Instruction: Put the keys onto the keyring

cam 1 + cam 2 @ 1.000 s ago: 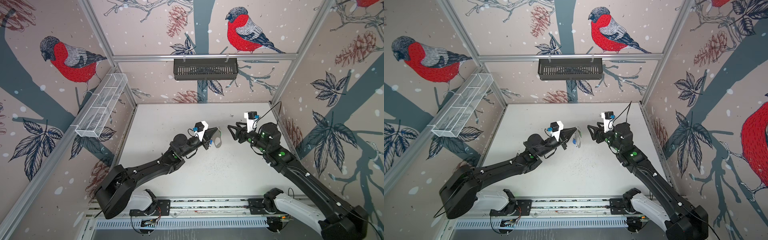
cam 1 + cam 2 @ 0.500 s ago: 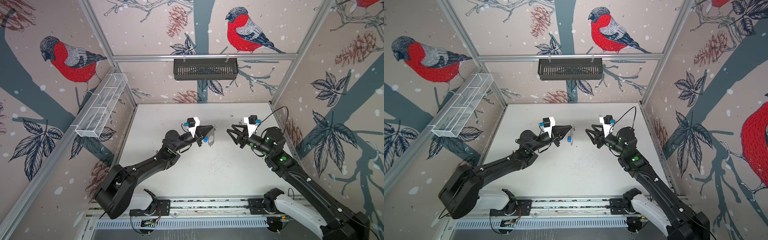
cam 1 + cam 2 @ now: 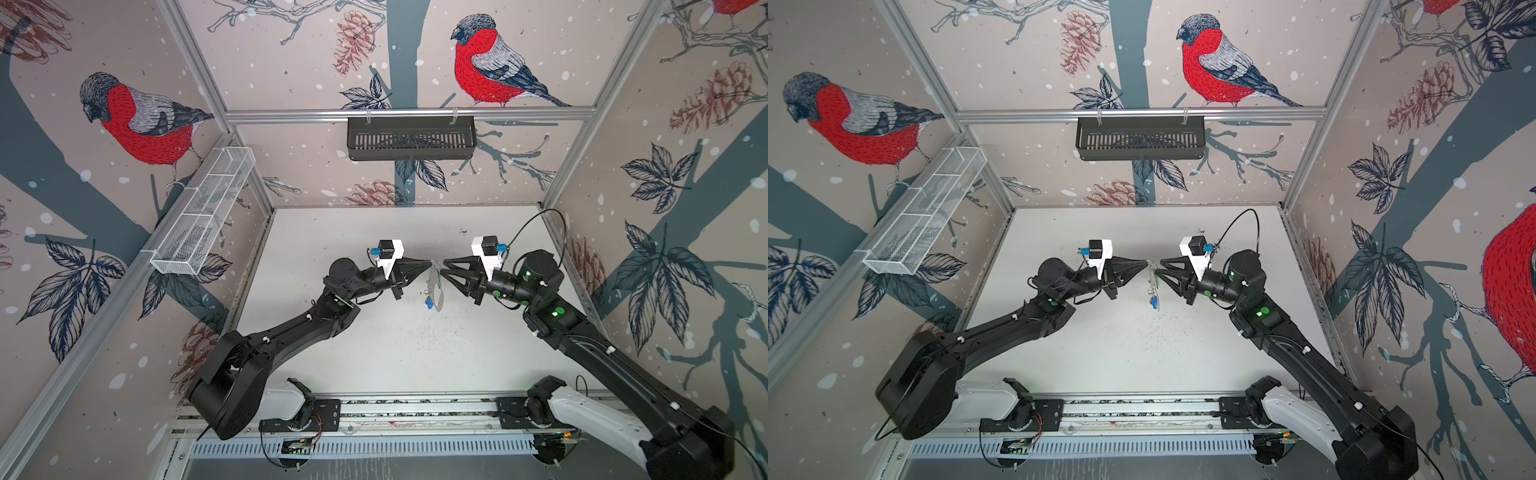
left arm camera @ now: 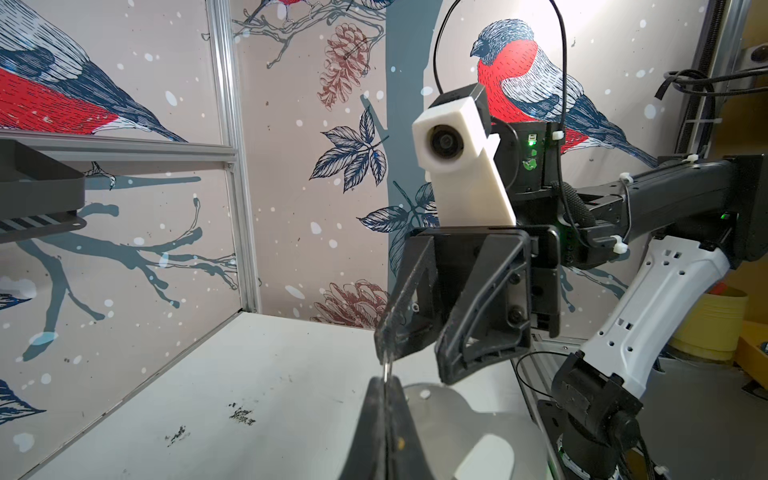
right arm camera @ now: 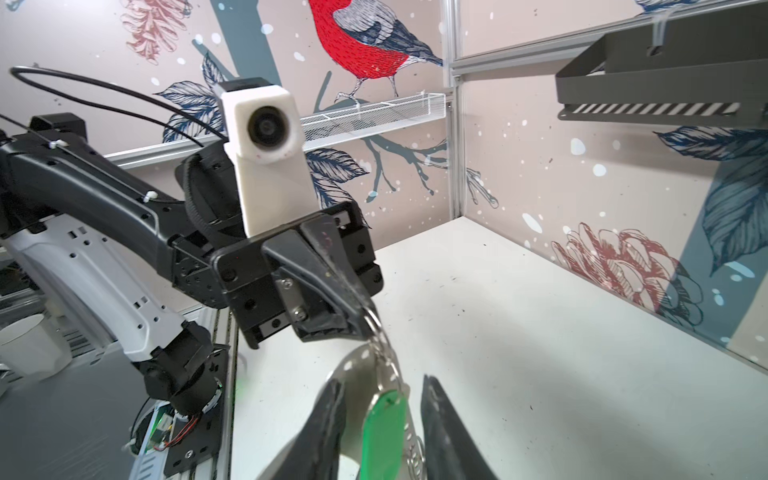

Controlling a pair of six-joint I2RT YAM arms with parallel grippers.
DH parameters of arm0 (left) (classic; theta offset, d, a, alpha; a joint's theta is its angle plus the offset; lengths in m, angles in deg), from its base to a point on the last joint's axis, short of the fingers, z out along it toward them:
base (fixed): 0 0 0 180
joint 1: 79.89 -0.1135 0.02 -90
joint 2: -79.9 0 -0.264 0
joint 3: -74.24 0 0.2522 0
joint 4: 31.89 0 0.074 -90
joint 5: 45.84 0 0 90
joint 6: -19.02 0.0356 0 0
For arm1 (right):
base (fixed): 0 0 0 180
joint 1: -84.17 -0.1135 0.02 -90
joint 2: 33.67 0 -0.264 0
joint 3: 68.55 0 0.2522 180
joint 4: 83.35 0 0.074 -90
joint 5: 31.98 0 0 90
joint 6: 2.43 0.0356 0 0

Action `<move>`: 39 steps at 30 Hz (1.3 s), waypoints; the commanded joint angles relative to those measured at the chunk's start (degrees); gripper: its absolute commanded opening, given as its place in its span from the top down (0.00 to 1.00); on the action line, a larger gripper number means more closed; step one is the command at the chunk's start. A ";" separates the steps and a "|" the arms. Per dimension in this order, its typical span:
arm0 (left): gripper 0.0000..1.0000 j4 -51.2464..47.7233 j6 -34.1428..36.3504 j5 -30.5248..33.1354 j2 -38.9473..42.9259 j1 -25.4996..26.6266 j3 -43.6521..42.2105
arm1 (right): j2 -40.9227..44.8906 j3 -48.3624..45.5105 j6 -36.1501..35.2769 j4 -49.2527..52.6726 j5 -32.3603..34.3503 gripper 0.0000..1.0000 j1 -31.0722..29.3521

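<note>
The keyring point(image 3: 434, 286) is a flat grey plate with a large oval opening, and it hangs above the white table between both arms. My left gripper point(image 3: 430, 262) is shut on a small metal ring at its top, which shows as a thin sliver at the shut tips point(image 4: 384, 380). A blue tag point(image 3: 428, 304) dangles at the plate's lower end. In the right wrist view a green tag point(image 5: 384, 428) hangs against the keyring point(image 5: 357, 374). My right gripper point(image 5: 382, 379) stands open, one finger on each side of them. The keys' metal blades are hard to make out.
A black slotted basket point(image 3: 411, 137) hangs on the back rail. A white wire tray point(image 3: 203, 216) is fixed to the left wall. The table point(image 3: 415, 353) carries dark specks, and the arms' mounting rail point(image 3: 415, 411) runs along its front edge.
The left gripper has carried the hanging keyring a little toward the front. The right gripper has moved in around it, and its jaws have narrowed.
</note>
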State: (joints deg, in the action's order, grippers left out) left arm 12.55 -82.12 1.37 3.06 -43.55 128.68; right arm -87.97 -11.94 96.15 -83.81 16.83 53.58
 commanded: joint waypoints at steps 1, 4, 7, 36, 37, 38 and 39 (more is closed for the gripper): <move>1.00 2.84 -0.51 -1.86 -0.24 -0.13 0.48 | -0.40 0.98 -1.95 -1.96 -1.88 0.68 -1.16; 1.00 4.52 -1.56 -3.16 -0.55 -0.13 0.54 | -1.19 1.39 -2.49 -1.31 -0.98 0.70 -2.23; 1.00 6.32 -2.95 -4.57 -0.98 -0.13 0.63 | -2.17 1.76 -2.69 -1.16 -0.19 0.75 -2.46; 1.00 14.12 -9.53 -10.75 -3.40 -0.39 2.34 | 0.61 2.15 -4.54 2.73 3.75 0.71 -1.23; 1.00 14.39 -9.72 -10.79 -3.48 -0.39 2.29 | 0.52 2.04 -4.49 2.40 3.51 0.71 -1.23; 1.00 14.54 -9.87 -10.96 -3.62 -0.39 2.37 | 0.35 2.02 -4.38 2.25 3.23 0.71 -1.23; 1.00 14.64 -10.03 -11.11 -3.79 -0.39 2.42 | 0.13 2.12 -4.40 2.12 2.82 0.72 -1.22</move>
State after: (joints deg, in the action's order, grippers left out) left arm 22.47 -90.93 -8.14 -0.57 -43.83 130.56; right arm -87.49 -10.11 92.11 -81.19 19.58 52.35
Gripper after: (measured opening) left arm 0.049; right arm 0.283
